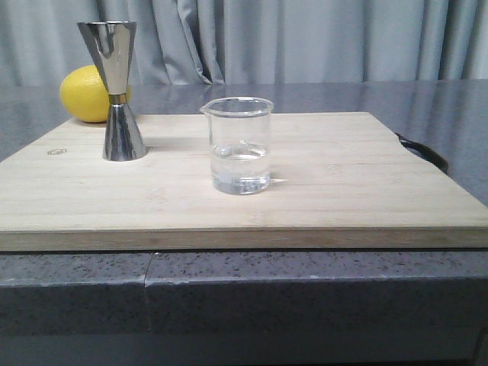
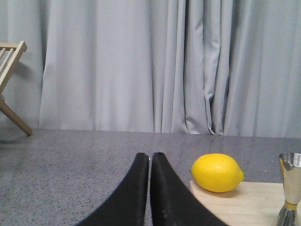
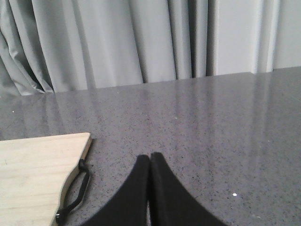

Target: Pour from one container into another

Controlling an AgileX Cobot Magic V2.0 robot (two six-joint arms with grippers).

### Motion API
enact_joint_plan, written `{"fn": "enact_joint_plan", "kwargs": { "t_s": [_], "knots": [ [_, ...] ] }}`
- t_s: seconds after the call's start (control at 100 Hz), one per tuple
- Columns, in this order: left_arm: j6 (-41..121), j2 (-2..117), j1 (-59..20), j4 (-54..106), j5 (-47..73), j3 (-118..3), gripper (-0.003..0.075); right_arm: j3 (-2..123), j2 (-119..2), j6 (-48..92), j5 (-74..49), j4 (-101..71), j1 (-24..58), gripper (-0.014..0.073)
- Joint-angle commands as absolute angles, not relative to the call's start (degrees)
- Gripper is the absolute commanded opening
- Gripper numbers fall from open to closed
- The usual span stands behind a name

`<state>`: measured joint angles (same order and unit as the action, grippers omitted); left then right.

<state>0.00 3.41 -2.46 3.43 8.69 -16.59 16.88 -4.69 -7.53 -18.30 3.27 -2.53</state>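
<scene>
The glass beaker (image 1: 239, 145) stands upright near the middle of the wooden board (image 1: 343, 191), with some clear liquid in its lower part. The steel jigger (image 1: 114, 90) stands upright near the board's back left corner, well apart from the beaker. A lemon (image 1: 85, 94) lies just behind the jigger. The left gripper (image 2: 149, 162) and the right gripper (image 3: 150, 162) both have their fingers pressed together with nothing between them, over the grey counter (image 3: 211, 122)

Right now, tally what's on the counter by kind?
Glass beaker: 1
Steel jigger: 1
Lemon: 1
Wooden cutting board: 1
Wooden slatted rack: 1
Total: 5
</scene>
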Motion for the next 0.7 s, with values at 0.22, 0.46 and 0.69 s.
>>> {"fn": "enact_joint_plan", "kwargs": {
  "t_s": [0.22, 0.46, 0.69],
  "knots": [
    [1.74, 18.22, -2.36, 3.25, 14.70, -32.25, -0.0019, 32.63, -20.31, -3.42, -22.55, 4.08, -3.00, -0.0068],
    [1.74, 22.71, -2.36, 3.56, 13.77, -35.34, -0.0019, 35.82, -24.22, -3.42, -22.10, 3.74, -3.00, -0.0069],
    [1.74, 22.84, -2.36, 3.56, 13.77, -35.34, -0.0019, 35.82, -24.22, -3.42, -21.74, 3.74, -3.00, -0.0068]
  ]
}}
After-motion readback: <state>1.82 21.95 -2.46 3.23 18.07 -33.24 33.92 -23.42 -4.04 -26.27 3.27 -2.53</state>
